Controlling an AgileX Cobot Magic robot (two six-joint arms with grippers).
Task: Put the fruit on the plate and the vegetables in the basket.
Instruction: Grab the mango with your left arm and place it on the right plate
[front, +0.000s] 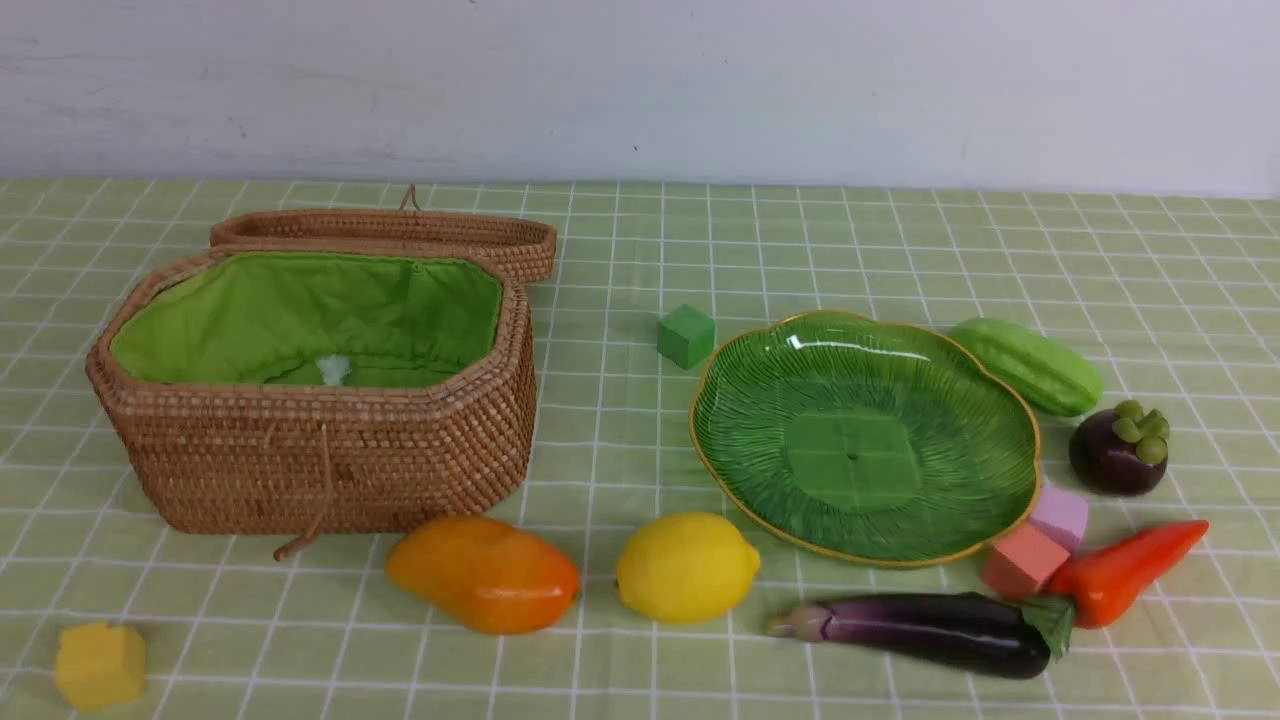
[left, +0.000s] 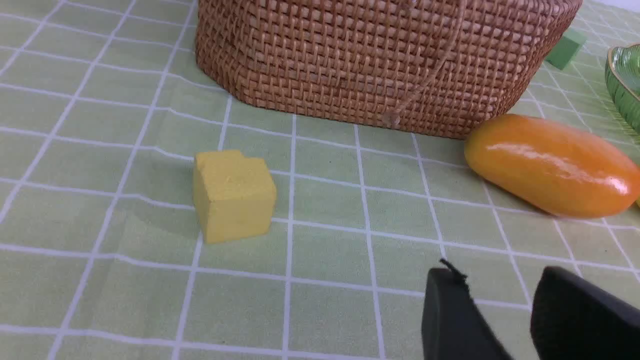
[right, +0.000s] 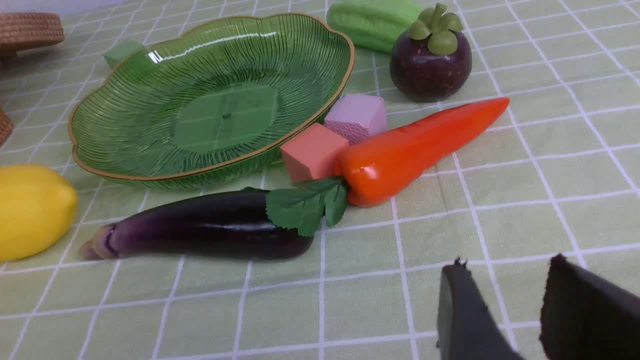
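Observation:
The wicker basket stands open at the left, its green lining bare. The green plate sits right of centre with nothing on it. The mango and lemon lie near the front. The eggplant and carrot lie in front of the plate. The gourd and mangosteen lie to the plate's right. Neither gripper shows in the front view. My left gripper is open and empty over the cloth, short of the mango. My right gripper is open and empty, short of the carrot and eggplant.
A yellow cube sits at the front left. A green cube sits between basket and plate. A pink cube and a salmon cube touch the plate's front right rim beside the carrot. The basket lid lies behind the basket.

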